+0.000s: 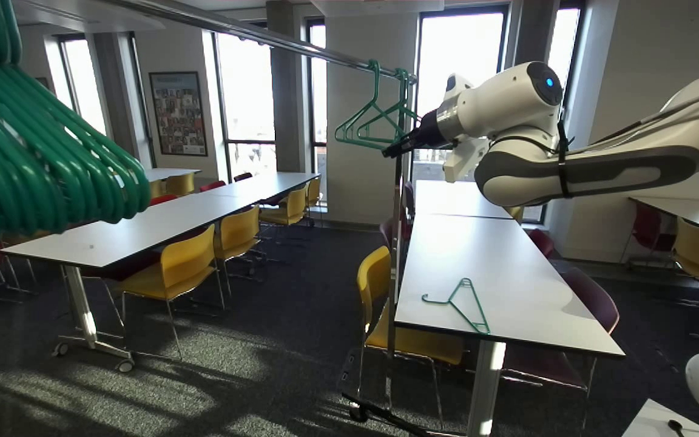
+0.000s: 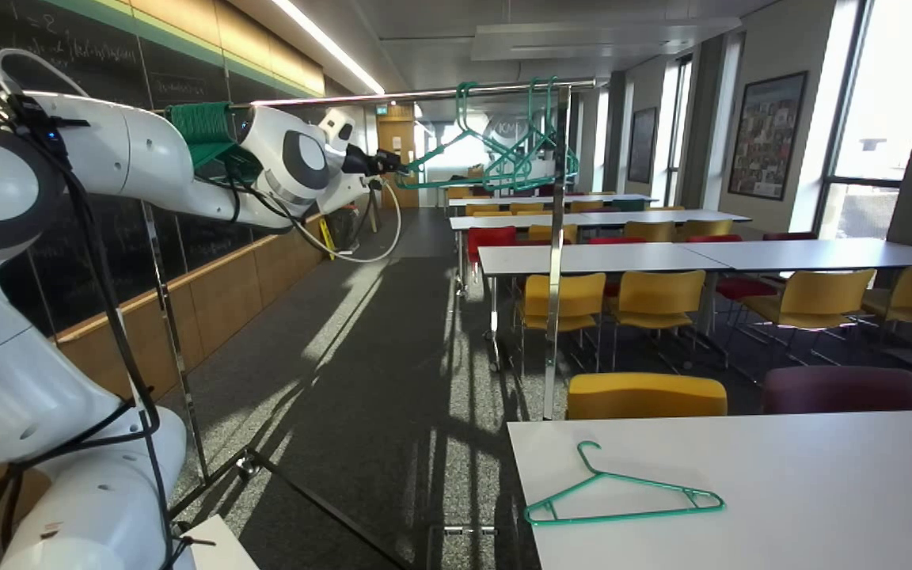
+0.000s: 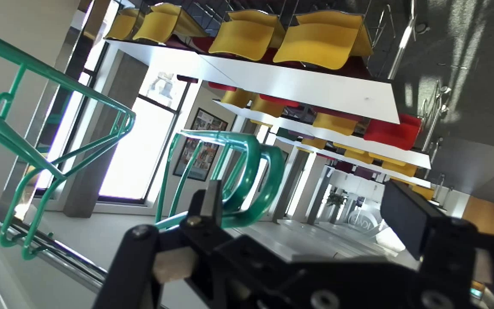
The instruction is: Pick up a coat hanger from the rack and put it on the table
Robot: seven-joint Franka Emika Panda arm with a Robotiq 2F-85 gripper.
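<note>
While the garment rack (image 2: 553,317) is carrying its load, several thin green coat hangers (image 1: 375,102) are dangling from its rail (image 1: 325,53) close to one upright (image 2: 558,214), and a thick bunch of teal hangers (image 1: 46,152) is crowding toward its opposite end. Near that upright, on the white table (image 1: 465,249), another coat hanger (image 2: 626,516) of the thin green sort is lying flat.

Beside the rack's thin hangers, the robot arm (image 1: 519,100) is holding out the Robotiq gripper (image 3: 302,195); its fingers (image 3: 216,201) are standing wide apart, and green hanger corners (image 3: 253,171) are showing right by one of them, though I cannot tell whether they are touching.

Along the table's rack-facing edge, a yellow chair (image 2: 646,396) and a maroon chair (image 2: 842,389) are standing. Past the rack, in an exterior view, more white tables (image 2: 598,257) are running in rows with yellow chairs (image 2: 659,297) and red chairs (image 2: 492,237) lining them. Tall windows (image 1: 462,60) are glowing behind it, and a chalkboard (image 2: 187,63) is stretching along the wall on its teal-hanger side. Sunlight is striping the gray carpet (image 1: 246,370) under its rail.
</note>
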